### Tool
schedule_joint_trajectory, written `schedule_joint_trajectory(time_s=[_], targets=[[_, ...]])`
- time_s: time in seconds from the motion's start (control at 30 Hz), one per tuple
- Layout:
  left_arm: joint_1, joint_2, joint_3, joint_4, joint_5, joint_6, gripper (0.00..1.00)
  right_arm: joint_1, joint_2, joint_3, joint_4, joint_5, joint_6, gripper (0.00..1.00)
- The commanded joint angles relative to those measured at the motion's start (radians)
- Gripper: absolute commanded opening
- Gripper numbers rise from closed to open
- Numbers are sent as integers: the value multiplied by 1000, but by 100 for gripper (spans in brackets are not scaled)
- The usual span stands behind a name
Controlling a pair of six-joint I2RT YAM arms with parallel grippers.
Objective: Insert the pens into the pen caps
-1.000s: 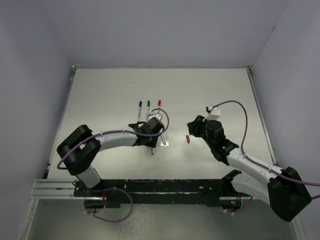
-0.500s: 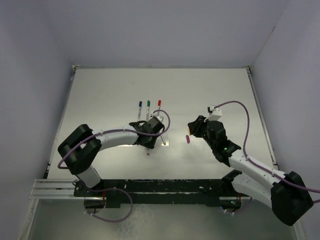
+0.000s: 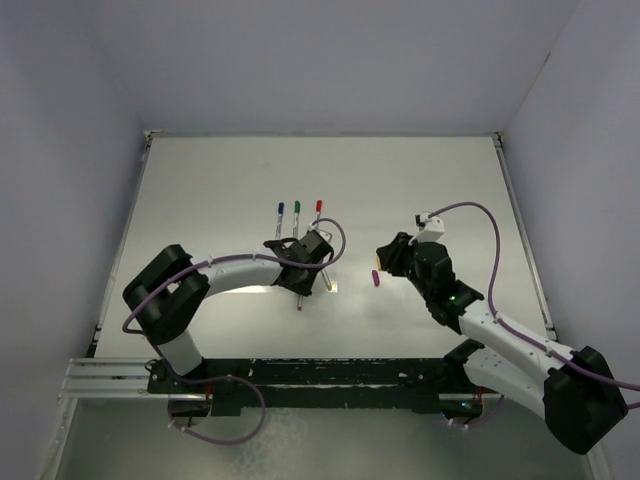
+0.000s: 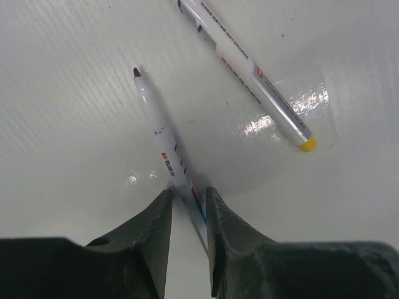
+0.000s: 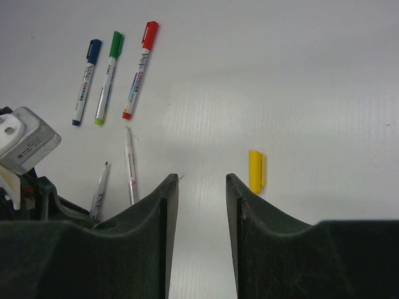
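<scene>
**Left arm** (image 3: 225, 272): runs from its base at the near-left corner, forearm low and heading right toward table centre, wrist pitched down over the pens. The left gripper (image 4: 188, 193) has its fingers set to a slim slot astride the barrel of an uncapped pen (image 4: 163, 143), whose dark tip points away from the wrist. Thin slivers of surface seem to show on each side of the barrel. Whether the pads press it, cannot tell.

**Right arm** (image 3: 500, 335): comes in from the near-right, forearm angled up and left, with the right gripper (image 5: 199, 180) right of centre. Its jaws are spread, with bare table showing between them.

**View differences**
- All three views: a second uncapped pen (image 4: 240, 59) lies near the first, its yellow end on a glossy clear patch (image 4: 312, 103) in the left wrist and top views.
- Right wrist and top view: a yellow cap (image 5: 255, 171) lies flat just right of the right finger in the wrist view.
- Top view only: a magenta cap (image 3: 375, 278) sits at the near side of the right gripper. No contact.
- Top and right wrist: a blue-capped pen (image 3: 280, 213), a green-capped pen (image 3: 297, 210) and a red-capped pen (image 3: 319, 208) lie parallel in a row just beyond the left gripper.

**Room:** the widest bare stretch of the table (image 3: 420, 180) lies beyond the pen row and out to the right. A raised rim (image 3: 128, 240) runs down the left side, with its match on the right. Walls (image 3: 70, 150) stand close on three sides.
</scene>
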State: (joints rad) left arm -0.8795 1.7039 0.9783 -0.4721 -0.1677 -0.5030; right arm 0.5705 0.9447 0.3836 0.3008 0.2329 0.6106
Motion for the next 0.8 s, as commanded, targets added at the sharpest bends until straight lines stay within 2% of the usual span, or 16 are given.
schedule_joint_trajectory(time_s=[0.0,0.13,0.27,0.4,0.6,0.77], targets=[[-7,87,-87,-75,103,-10,31,2,-7,52,-22,3,7,39],[-7,84,-95,-80,106,-12,29,2,-8,54,-27,3,7,39],[-6,83,-109,-72,140,-13,12,2,-6,61,-45,7,8,39],[-7,79,-131,-71,173,-7,1,2,-5,76,-90,19,9,40],[-7,80,-157,-61,204,21,0,2,36,121,-184,50,-13,40],[-8,-23,-168,-44,168,11,0,2,102,144,-250,31,-8,40]])
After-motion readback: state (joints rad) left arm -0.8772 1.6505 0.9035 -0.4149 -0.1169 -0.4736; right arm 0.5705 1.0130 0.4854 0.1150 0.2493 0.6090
